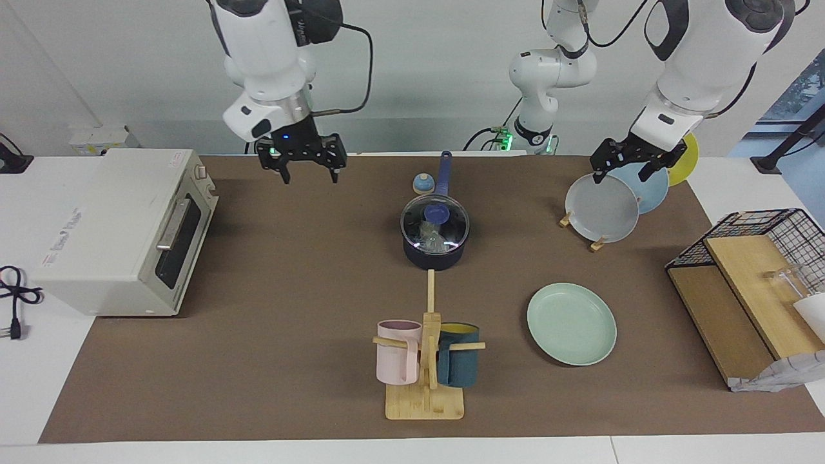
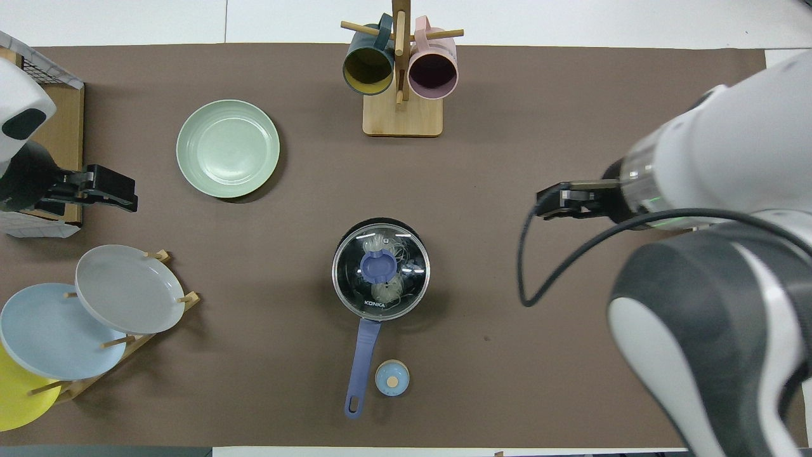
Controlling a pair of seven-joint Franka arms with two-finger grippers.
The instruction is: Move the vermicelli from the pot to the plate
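Fingers [image 1: 284, 175] above brown table mat [image 1: 290, 290]

We see a dark navy pot [image 1: 433, 254] with a blue handle; its clear lid [image 2: 380, 271] carries a blue knob; the plate [image 1: 571, 323] is pale mint green — the mat [image 1: 290, 290] brown; mugs pink [image 1: 397, 352] and dark teal [image 1: 459, 364].

Environment: robotics laboratory staged as a kitchen. Two white arms stand at a white surface [image 1: 38, 399] covered by a brown mat [image 1: 290, 290]; cabling runs along plain walls. Kitchen props surround the central pot [image 1: 435, 241]: toaster oven [image 1: 122, 232], mug rack [image 1: 425, 374], plate rack [image 1: 596, 222], wire basket [image 1: 773, 258].
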